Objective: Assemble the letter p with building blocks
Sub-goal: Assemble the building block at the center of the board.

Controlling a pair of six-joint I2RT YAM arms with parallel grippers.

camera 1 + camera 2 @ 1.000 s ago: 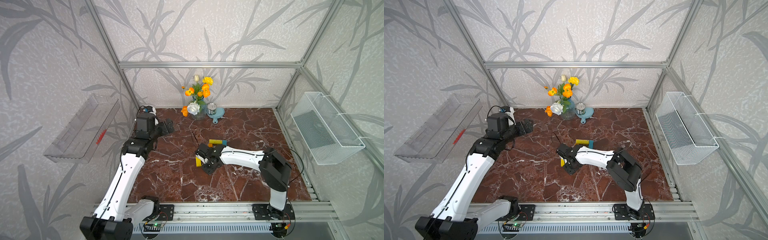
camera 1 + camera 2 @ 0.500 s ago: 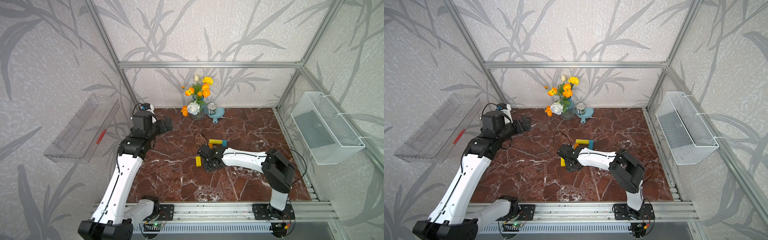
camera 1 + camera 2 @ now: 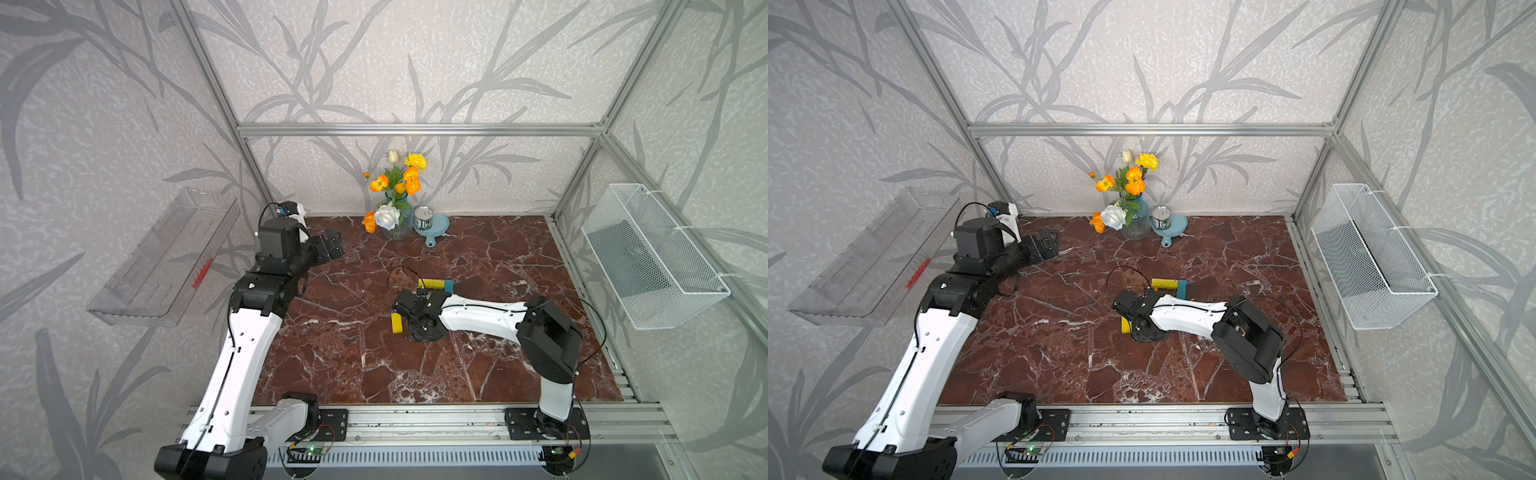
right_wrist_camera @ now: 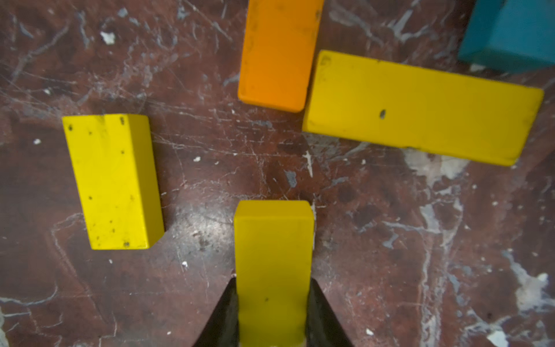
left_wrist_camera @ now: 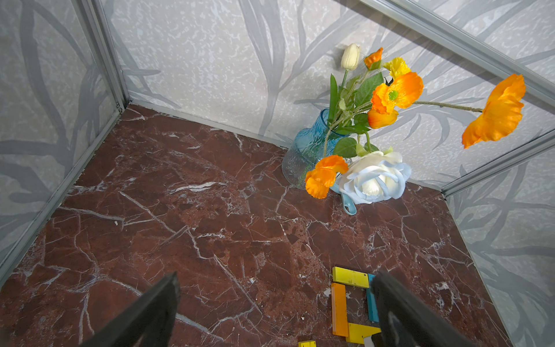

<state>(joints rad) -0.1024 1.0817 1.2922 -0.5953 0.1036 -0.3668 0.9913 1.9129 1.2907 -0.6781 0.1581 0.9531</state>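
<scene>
A dark red marble-patterned desk [image 3: 332,353] carries a blue ribbed glass vase [image 5: 309,150] of orange, yellow and white artificial flowers [image 5: 390,93] at the middle of its far edge. Just beside the vase, a silver tin can [image 3: 423,217] stands on a light blue dish with a short handle [image 3: 439,232]. Beyond the left edge, a clear plastic wall tray [image 3: 166,257] holds a small red item [image 3: 202,273]. A white wire mesh basket [image 3: 652,257] hangs past the right edge.
</scene>
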